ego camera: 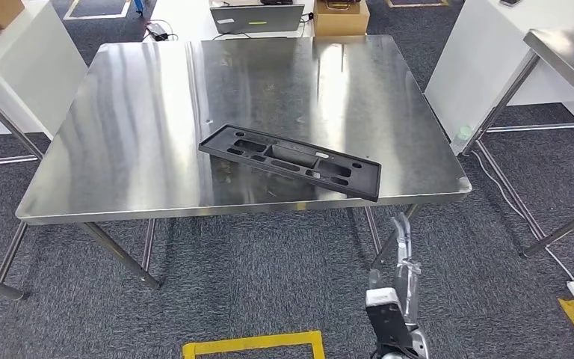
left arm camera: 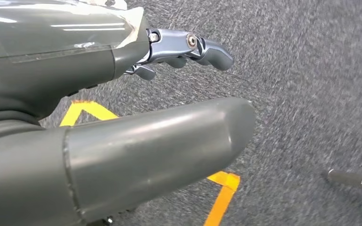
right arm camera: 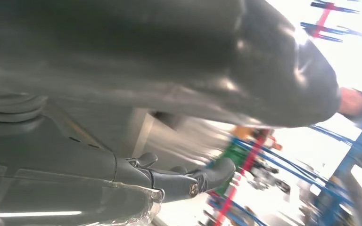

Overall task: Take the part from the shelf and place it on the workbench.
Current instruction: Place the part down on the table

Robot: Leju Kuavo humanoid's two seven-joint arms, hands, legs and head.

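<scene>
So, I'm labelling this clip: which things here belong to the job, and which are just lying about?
Job:
black part, lying flat on the workbench
left hand, right hand, both holding nothing

Lying about:
laptop
cardboard box
second steel table

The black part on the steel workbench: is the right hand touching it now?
Apart. In the head view the black part lies alone on the workbench, nothing resting on it. The right hand holds nothing.

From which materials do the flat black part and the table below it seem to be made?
The flat black rectangular part with cut-out slots looks like moulded plastic: matte, dull, with raised rims. The shiny silver workbench looks like brushed stainless steel: it mirrors the ceiling lights in streaks. Neither can be confirmed by look alone.
</scene>
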